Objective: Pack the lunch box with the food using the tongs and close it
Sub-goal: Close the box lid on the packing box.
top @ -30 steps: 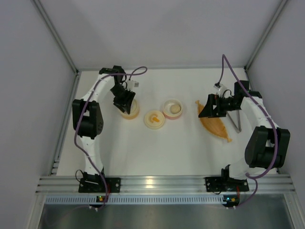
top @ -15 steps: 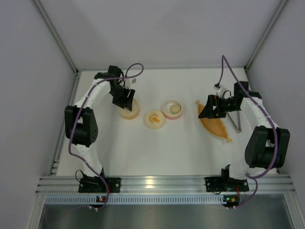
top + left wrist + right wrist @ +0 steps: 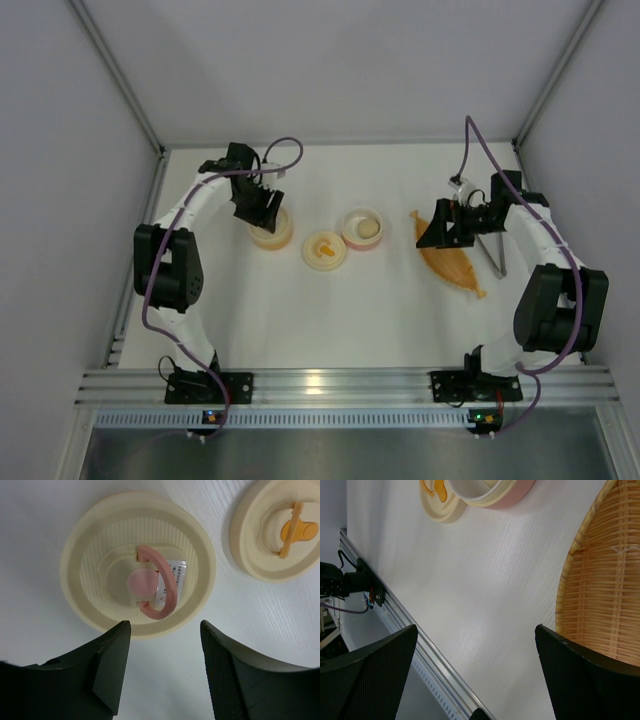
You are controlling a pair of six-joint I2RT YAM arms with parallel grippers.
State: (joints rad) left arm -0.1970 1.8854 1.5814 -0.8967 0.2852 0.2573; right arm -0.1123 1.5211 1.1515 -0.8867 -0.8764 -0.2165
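Note:
A cream lid with a pink handle sits on the yellowish round lunch box. My left gripper hovers open just off its rim with nothing between the fingers, and the top view shows the left gripper at the box's far edge. A pink open container holds a cream-white food ball. A loose lid with an orange handle lies between the two containers. The grey tongs lie right of the orange boat tray. My right gripper stands wide open and empty at the tray's left edge.
The right arm's wrist hangs right of the tray's far end. An aluminium rail runs along the near edge. Grey walls close in both sides and the back. The right wrist view shows the pink container and the wicker tray.
My left gripper has opened wider and drawn back a little from the pink-handled lid, with its elbow swinging left. The right arm has not moved.

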